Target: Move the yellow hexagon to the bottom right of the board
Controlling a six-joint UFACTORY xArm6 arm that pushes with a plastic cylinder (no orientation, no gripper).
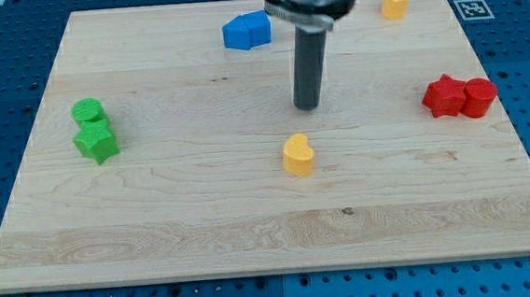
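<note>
The yellow hexagon point(394, 2) sits near the view's top right corner of the wooden board point(204, 218). A second yellow block, heart-like in shape point(297, 155), lies near the board's middle. My tip point(308, 105) rests on the board just above and slightly right of the yellow heart, with a small gap between them. The tip is well to the left of and below the yellow hexagon and touches no block.
Two blue blocks point(246, 31) lie together at the top, left of the rod. A green cylinder point(87, 111) and a green star-like block point(95, 141) sit at the left. Two red blocks point(444, 96) point(478, 97) sit together at the right edge.
</note>
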